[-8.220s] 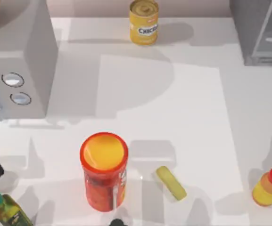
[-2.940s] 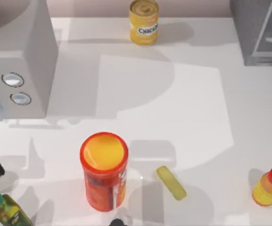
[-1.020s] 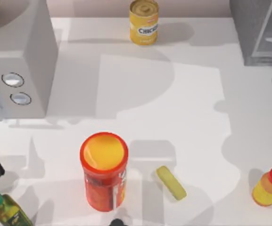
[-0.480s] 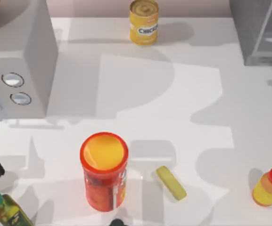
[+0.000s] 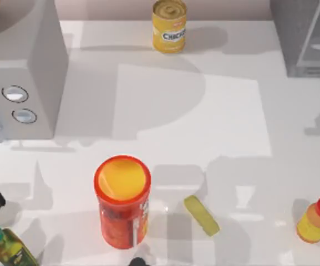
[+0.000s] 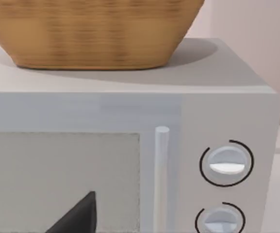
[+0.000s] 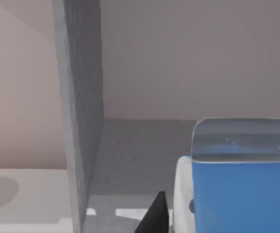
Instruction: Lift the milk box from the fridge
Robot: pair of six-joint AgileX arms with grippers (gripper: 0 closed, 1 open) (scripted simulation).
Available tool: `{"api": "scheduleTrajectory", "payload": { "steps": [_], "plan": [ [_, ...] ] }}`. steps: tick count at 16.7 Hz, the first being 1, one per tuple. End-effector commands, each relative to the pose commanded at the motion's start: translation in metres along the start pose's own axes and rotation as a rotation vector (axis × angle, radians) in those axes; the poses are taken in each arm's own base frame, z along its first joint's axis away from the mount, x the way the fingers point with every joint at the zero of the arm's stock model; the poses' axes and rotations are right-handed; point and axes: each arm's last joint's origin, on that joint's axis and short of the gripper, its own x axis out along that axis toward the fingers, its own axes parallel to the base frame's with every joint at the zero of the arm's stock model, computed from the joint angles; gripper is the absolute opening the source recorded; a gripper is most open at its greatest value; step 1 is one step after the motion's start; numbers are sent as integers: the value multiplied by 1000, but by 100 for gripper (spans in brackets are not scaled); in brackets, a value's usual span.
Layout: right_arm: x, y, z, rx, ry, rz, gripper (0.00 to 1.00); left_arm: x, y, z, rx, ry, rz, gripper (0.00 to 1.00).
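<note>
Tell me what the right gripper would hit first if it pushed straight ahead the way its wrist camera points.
Most likely the milk box, the blue carton standing close ahead inside the fridge. Depth is hard to judge: the carton sits slightly to one side, so the fridge's back wall could come first.

yellow can (image 5: 169, 26), upper middle of the top view: white band on its side with dark letters reading "CHICK", cut off at the can's edge
red canister (image 5: 122, 200), lower left of centre: white marks on its side, unreadable
</note>
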Motion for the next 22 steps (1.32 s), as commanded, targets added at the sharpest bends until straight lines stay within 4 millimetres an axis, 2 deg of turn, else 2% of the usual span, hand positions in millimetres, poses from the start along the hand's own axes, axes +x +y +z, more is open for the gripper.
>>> {"api": "scheduleTrajectory", "payload": {
  "steps": [4, 6, 8, 11, 14, 22],
  "plan": [
    [-67, 14, -17, 7, -17, 2, 0, 0, 0, 0, 0, 0, 0, 100],
    [-90, 19, -32, 11, -31, 4, 0, 0, 0, 0, 0, 0, 0, 100],
    [-105, 22, -48, 14, -44, 7, 0, 0, 0, 0, 0, 0, 0, 100],
    [-116, 25, -67, 17, -57, 10, 0, 0, 0, 0, 0, 0, 0, 100],
    [-119, 26, -76, 18, -65, 12, 0, 0, 0, 0, 0, 0, 0, 100],
    [-118, 27, -72, 17, -74, 25, 0, 0, 0, 0, 0, 0, 0, 100]
  ]
}}
